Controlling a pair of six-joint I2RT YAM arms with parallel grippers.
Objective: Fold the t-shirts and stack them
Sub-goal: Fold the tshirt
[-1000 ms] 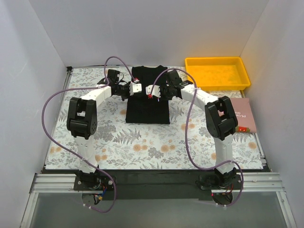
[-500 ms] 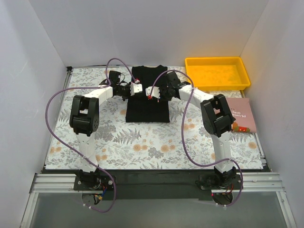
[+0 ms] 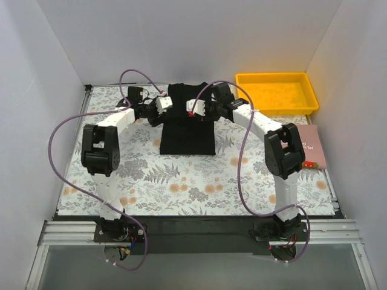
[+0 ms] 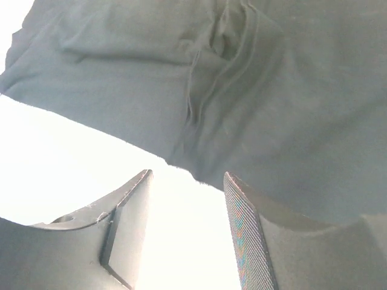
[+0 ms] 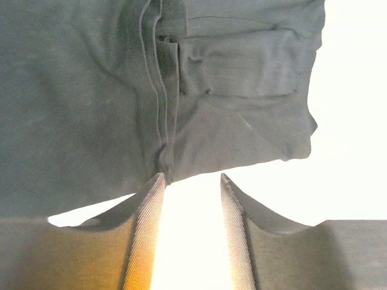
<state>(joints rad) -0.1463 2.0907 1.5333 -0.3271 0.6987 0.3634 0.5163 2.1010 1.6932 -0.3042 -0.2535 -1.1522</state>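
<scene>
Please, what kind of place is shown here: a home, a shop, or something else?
Probably a robot test booth: plain white walls enclose a floral-covered table, and two arms are bolted to a metal frame.

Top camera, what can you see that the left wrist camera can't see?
Only the top camera shows the yellow tray, the pink book, the flowery table, the left arm and the right arm. Only the left wrist camera shows its own two fingers up close, standing apart with nothing between them, and the wrinkles in the black t-shirt. Both cameras show that t-shirt.
</scene>
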